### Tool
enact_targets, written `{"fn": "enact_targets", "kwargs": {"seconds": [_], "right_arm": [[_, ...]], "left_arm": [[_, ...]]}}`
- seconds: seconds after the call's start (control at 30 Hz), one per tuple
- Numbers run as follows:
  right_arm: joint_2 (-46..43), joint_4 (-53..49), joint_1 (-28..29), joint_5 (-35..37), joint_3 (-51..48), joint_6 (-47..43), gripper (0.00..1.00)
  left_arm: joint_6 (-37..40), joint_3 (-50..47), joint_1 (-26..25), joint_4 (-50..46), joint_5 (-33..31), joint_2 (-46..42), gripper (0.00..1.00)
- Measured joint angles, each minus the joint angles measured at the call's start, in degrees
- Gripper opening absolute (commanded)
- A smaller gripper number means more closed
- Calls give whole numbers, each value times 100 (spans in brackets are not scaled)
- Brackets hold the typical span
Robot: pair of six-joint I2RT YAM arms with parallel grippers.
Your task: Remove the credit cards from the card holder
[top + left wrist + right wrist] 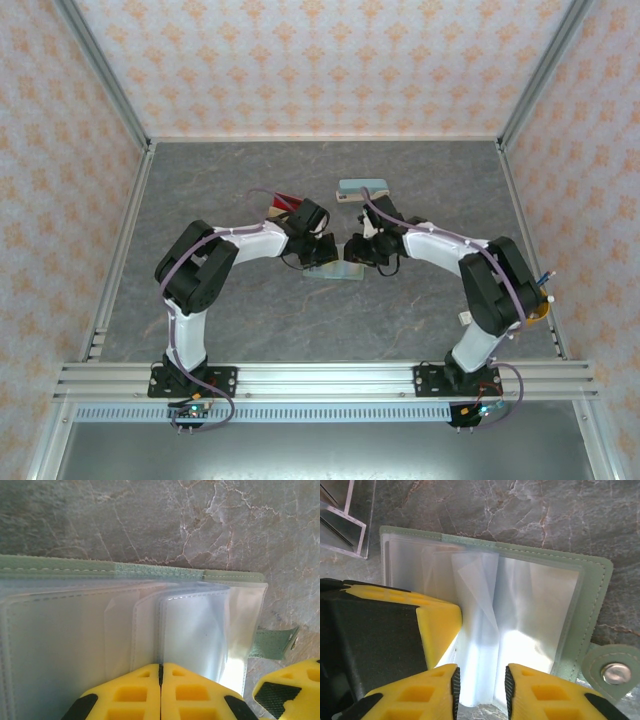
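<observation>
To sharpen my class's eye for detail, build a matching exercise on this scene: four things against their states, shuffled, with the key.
Things:
1 left gripper
2 right gripper
3 card holder
4 snap tab

States:
A lying open on the table
B jaws apart
C bears a metal stud
D jaws pressed together

Pairs: 1-D; 2-B; 3-A; 4-C

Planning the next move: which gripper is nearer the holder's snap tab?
Right. The right gripper, fingers apart over the sleeves of the holder, sits just beside the snap tab. The left gripper, shut at the sleeves' edge, is farther along.
</observation>
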Motion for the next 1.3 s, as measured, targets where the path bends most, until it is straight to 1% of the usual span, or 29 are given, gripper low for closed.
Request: {"fn": "enact_targets", "kwargs": {"seconds": [0.27,0.47,0.53,0.67,0.77,0.87,1.03,1.3], "right_arm": [[509,-98,133,-20,262,2,30],[748,-254,138,72,424,4,27],[750,-260,140,107,439,2,27],[756,-275,144,140,446,2,27],[756,-275,142,140,446,2,28],[741,-254,149,136,439,0,29],[511,-216,153,221,323,2,30],[59,-203,153,271,232,2,31]], "left_arm": [[2,-50,22,57,39,-44,2],[-164,-339,107,125,52,-365,3],[-258,-485,190,151,55,-520,5],[-306,-564,358,162,-13,-699,19],[-306,-564,372,157,-20,-708,28],[-332,-564,369,166,37,-708,34],[-345,-557,361,184,76,-671,38],[-345,-411,343,208,190,-455,41]]}}
